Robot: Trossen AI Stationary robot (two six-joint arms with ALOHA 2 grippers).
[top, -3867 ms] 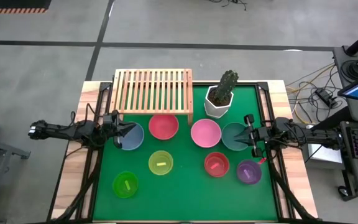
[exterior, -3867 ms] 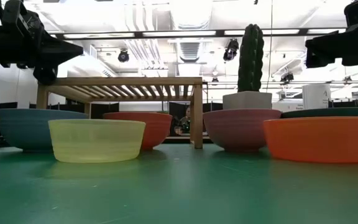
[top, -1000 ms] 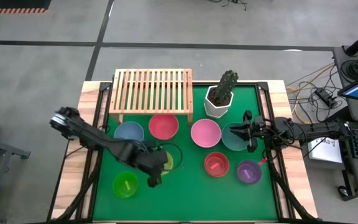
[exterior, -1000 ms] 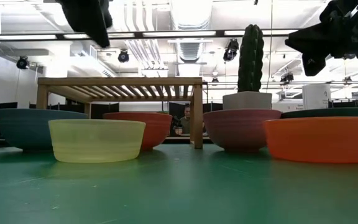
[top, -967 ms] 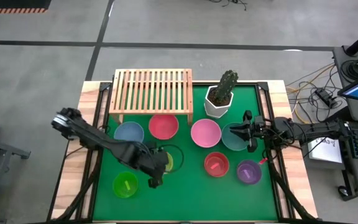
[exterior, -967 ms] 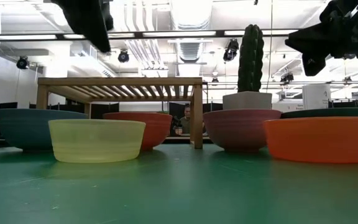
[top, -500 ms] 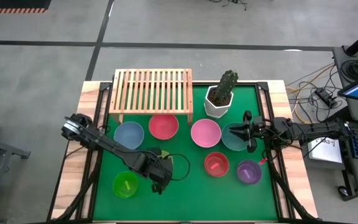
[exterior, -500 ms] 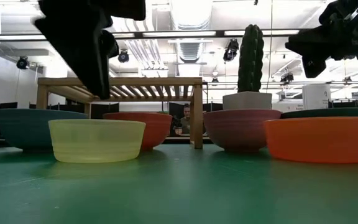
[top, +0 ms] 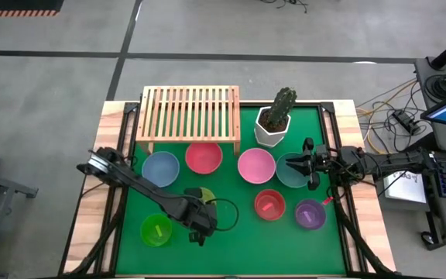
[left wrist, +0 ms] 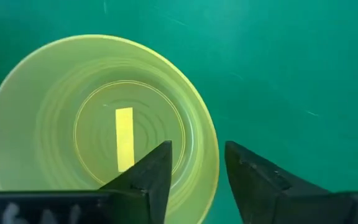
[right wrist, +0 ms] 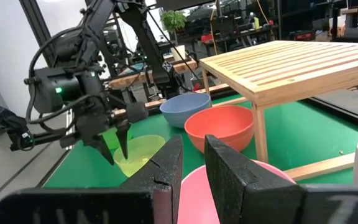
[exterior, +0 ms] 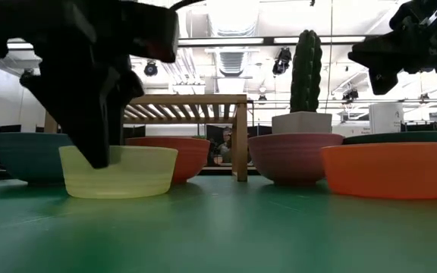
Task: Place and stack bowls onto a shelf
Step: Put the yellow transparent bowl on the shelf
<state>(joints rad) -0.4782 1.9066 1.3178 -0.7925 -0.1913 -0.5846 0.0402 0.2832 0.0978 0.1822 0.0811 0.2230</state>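
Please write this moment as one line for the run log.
left end effector: open, astride yellow bowl rim | right end effector: waiting above teal bowl | shelf: no bowls

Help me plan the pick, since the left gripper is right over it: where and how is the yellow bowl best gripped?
Take the yellow bowl by its rim wall, coming straight down, probably with one finger inside and one outside. It sits upright with its mouth open, and the left gripper is open, already straddling the rim on the near side.

Bright, even overhead light; the near left claw looms dark and blurred.
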